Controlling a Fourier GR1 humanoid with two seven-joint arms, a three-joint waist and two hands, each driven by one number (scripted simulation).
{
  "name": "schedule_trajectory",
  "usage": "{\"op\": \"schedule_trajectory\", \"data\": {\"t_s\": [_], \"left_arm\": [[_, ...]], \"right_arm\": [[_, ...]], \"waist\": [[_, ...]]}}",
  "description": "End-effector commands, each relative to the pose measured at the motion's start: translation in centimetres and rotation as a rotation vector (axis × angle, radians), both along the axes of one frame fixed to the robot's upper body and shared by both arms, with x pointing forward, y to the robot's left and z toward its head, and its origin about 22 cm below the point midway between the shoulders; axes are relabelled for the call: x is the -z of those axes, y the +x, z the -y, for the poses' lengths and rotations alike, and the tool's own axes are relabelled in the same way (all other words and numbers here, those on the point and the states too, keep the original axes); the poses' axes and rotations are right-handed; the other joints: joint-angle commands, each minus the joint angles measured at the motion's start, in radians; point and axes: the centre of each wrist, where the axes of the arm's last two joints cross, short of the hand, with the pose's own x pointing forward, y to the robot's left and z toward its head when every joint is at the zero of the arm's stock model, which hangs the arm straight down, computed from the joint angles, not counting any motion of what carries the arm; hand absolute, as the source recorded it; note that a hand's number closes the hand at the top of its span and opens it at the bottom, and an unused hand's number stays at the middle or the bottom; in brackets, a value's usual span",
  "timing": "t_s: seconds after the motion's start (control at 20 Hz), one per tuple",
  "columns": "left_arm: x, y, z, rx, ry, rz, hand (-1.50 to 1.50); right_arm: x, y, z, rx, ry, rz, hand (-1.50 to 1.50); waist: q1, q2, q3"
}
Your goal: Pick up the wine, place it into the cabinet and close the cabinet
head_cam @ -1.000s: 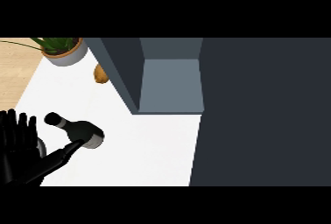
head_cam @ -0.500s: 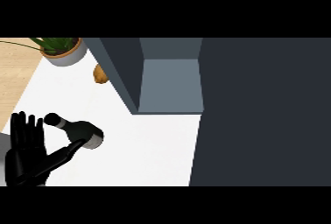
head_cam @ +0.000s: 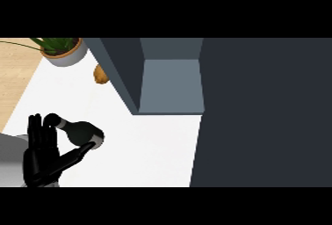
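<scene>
Left hand point(head_cam: 43, 160): your fingers are straight, spread beside the bottle, thumb under its base.
Wine bottle point(head_cam: 80, 131): stands on the white counter point(head_cam: 149, 149), left of your open cabinet point(head_cam: 170, 85).

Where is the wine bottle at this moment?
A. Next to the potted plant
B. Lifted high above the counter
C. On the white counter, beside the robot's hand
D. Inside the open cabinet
C: the wine bottle stands on the white counter, with the left hand open right beside it, thumb under its base.
</scene>
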Motion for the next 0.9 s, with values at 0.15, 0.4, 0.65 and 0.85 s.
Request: {"op": "schedule_trajectory", "data": {"t_s": [0.15,0.4,0.65,0.85], "left_arm": [[2.7,0.9,2.2,0.006,0.011,-0.006,-1.5],[3.5,1.9,0.3,0.035,-0.004,-0.028,-1.5],[5.1,2.2,0.2,0.037,-0.029,-0.016,-1.5],[5.7,0.5,-0.5,0.014,-0.027,-0.004,-1.5]], "right_arm": [[-0.2,-2.8,1.2,-0.034,0.039,0.064,-1.5],[-1.2,-3.5,1.0,-0.034,0.048,0.046,-1.5],[-1.9,-1.8,0.2,-0.035,0.053,0.054,-1.5],[-1.3,-2.6,-0.1,-0.027,0.034,0.056,-1.5]], "waist": [[-0.005,0.0,0.001],[-0.005,0.0,0.0],[-0.001,0.001,0.0],[0.001,0.0,0.0]]}}
